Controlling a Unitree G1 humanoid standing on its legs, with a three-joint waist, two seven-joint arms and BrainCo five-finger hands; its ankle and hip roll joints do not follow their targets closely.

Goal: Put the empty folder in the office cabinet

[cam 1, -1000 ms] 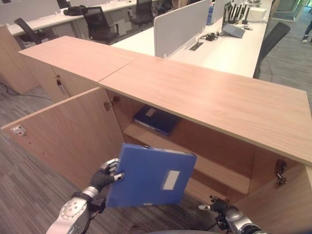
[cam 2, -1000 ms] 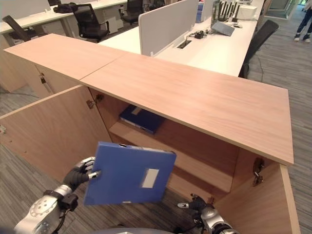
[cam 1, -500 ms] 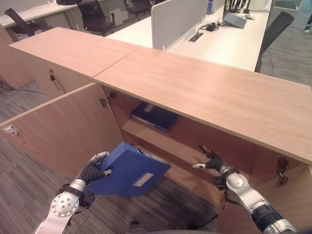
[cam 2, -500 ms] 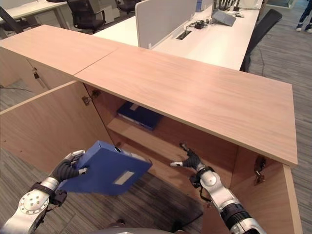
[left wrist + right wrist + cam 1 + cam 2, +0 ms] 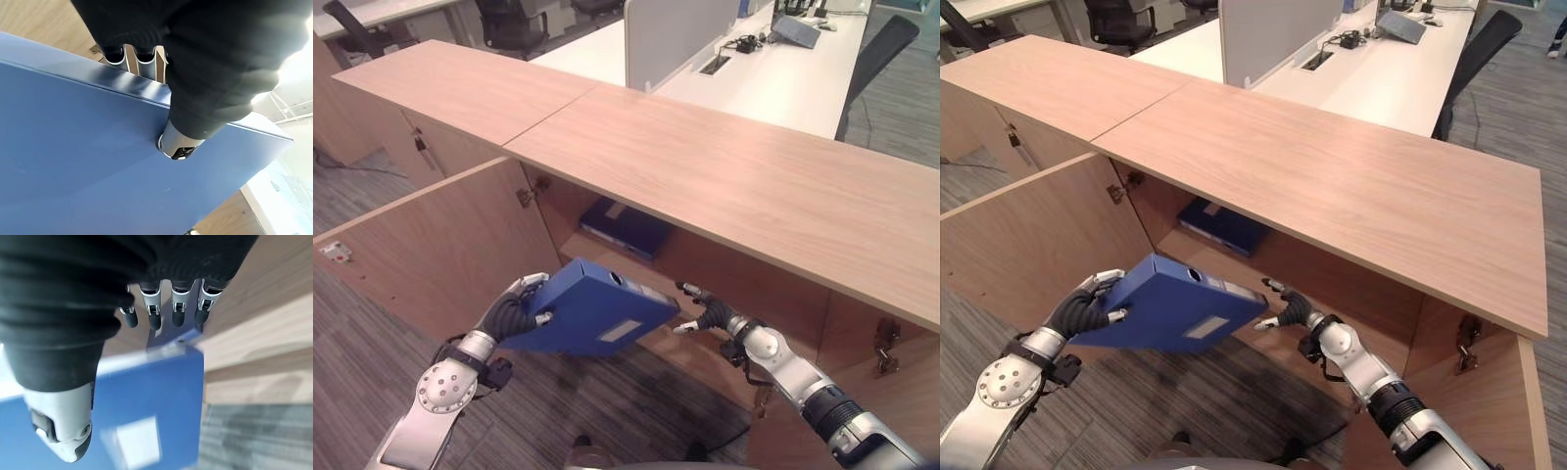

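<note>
1. In front of the open cabinet (image 5: 724,186), the left hand (image 5: 514,311) pinches the blue folder (image 5: 592,315) by its edge.
2. The right hand (image 5: 700,311), fingers spread, seems to touch its far corner.
3. Handover step; next, grasp it with the right hand.

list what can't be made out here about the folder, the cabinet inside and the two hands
- Whether the blue folder is empty: it is closed in every view.
- Left hand fingers under the folder: hidden by it in the eye views; the left wrist view shows the thumb pressed on its cover.
- Whether the right hand touches the folder's corner: too close to tell in the eye views.
- Cabinet lower shelf: hidden behind the folder and arms.
- Second folder on the upper shelf: partly under the top.
</note>
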